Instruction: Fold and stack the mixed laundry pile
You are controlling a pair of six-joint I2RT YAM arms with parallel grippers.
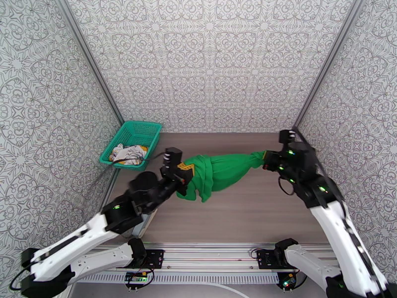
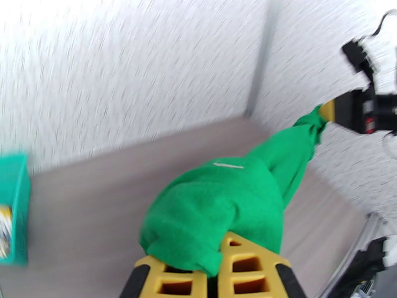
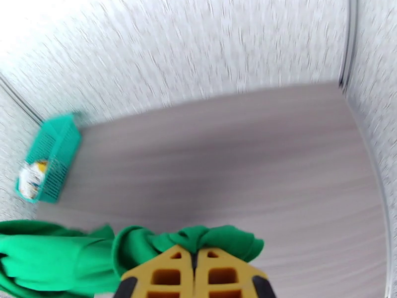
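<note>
Cut at left edge: mesh basket (image 2: 14, 209), green shirt (image 3: 49, 254). Motion-smeared: patterned walls (image 2: 124, 70). Too small: white printed garment (image 1: 126, 154).

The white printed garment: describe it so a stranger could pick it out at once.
Find the table's far left corner, where a teal mesh basket stands by the wall. The garment lies crumpled inside it. It is white with yellow and dark print, unlike the plain green shirt.

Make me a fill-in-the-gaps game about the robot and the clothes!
The shirt stretched between the arms is ___.
The garment in the teal basket is mostly ___.
The left end effector and right end effector are both shut on the ___.
Missing words: green, white, shirt.
</note>
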